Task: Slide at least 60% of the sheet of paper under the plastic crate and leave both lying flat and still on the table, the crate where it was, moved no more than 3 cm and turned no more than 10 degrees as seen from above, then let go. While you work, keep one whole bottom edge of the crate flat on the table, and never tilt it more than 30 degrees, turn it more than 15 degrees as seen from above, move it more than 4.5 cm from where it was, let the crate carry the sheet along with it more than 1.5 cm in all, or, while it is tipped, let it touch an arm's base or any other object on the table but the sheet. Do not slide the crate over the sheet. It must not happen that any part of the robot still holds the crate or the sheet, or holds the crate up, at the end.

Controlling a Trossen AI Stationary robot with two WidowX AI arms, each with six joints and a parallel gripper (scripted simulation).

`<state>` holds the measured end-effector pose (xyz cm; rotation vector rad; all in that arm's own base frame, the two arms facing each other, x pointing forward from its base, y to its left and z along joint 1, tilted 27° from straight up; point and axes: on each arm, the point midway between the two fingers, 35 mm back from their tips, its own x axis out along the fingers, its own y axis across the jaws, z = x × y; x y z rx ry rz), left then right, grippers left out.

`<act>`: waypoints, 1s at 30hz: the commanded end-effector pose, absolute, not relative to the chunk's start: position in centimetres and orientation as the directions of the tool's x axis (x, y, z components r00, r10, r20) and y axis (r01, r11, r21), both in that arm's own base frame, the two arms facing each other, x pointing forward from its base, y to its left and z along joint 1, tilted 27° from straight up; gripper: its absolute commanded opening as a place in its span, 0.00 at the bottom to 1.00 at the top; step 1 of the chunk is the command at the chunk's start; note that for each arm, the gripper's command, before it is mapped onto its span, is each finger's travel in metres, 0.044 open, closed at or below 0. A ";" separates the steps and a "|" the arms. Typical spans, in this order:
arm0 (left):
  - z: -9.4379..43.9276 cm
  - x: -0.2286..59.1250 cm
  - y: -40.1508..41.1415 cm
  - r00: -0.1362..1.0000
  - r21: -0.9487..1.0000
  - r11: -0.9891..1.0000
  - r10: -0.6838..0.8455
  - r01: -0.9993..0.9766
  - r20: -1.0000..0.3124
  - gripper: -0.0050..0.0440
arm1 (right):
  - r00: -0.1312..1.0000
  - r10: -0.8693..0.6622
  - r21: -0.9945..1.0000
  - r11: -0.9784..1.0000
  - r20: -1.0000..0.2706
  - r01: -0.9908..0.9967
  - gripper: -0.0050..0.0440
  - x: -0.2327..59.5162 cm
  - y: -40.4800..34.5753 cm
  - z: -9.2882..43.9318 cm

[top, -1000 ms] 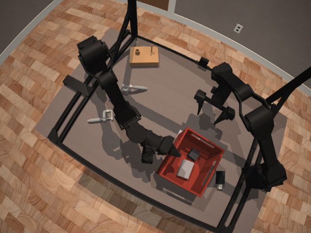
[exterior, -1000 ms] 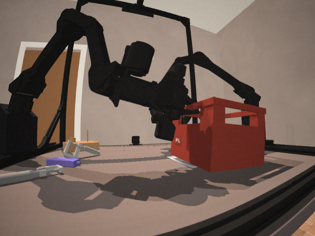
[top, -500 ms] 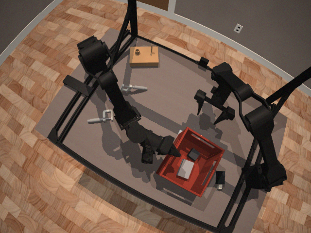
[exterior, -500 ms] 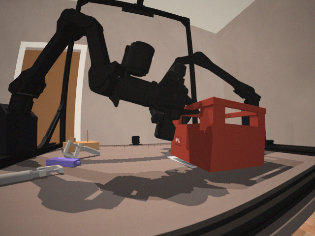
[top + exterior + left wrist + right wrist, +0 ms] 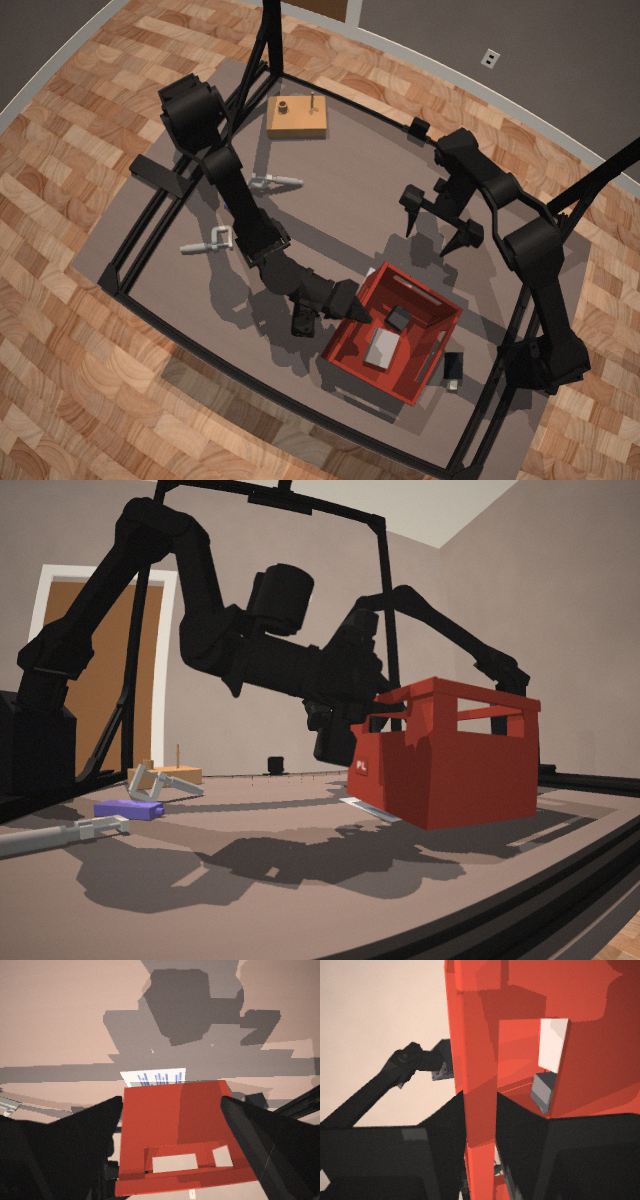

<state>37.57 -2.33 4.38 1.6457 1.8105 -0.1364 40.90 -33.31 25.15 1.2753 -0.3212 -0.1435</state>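
Observation:
The red crate (image 5: pixel 377 381) (image 5: pixel 483 782) (image 5: pixel 150 1120) stands on the table, open side up. A slight tilt cannot be ruled out. The sheet (image 5: pixel 370 271) (image 5: pixel 369 808) shows as a narrow white strip at the foot of one crate wall, and with blue marks in the left wrist view (image 5: pixel 161 1076); the rest is hidden by the crate. My right gripper (image 5: pixel 477 1095) (image 5: pixel 368 318) is shut on the rim of that crate wall. My left gripper (image 5: pixel 425 245) (image 5: pixel 171 1101) is open and empty, in the air beside the crate.
Inside the crate lie a dark block (image 5: pixel 398 317) and a pale box (image 5: pixel 382 347). A flat black object (image 5: pixel 453 364) lies close outside it, with a small pale block (image 5: pixel 452 384). Farther off are two grey clamps (image 5: pixel 285 181) (image 5: pixel 196 249), a wooden block (image 5: pixel 296 119) and a purple box (image 5: pixel 126 809).

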 end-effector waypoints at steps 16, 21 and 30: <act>4.4 37.6 -2.3 0.028 0.359 0.197 0.845 0.913 -0.534 0.92 | 0.943 -0.264 0.942 0.316 0.203 -0.115 0.10 40.7 -32.9 26.8; 4.4 37.6 -2.3 0.028 0.359 0.197 0.845 0.913 -0.534 0.92 | 0.939 -0.254 0.935 0.325 0.231 -0.142 0.10 40.8 -33.5 24.9; 4.4 37.6 -2.3 0.028 0.359 0.197 0.845 0.913 -0.534 0.92 | 0.940 -0.253 0.938 0.317 0.230 -0.144 0.30 40.6 -33.7 23.7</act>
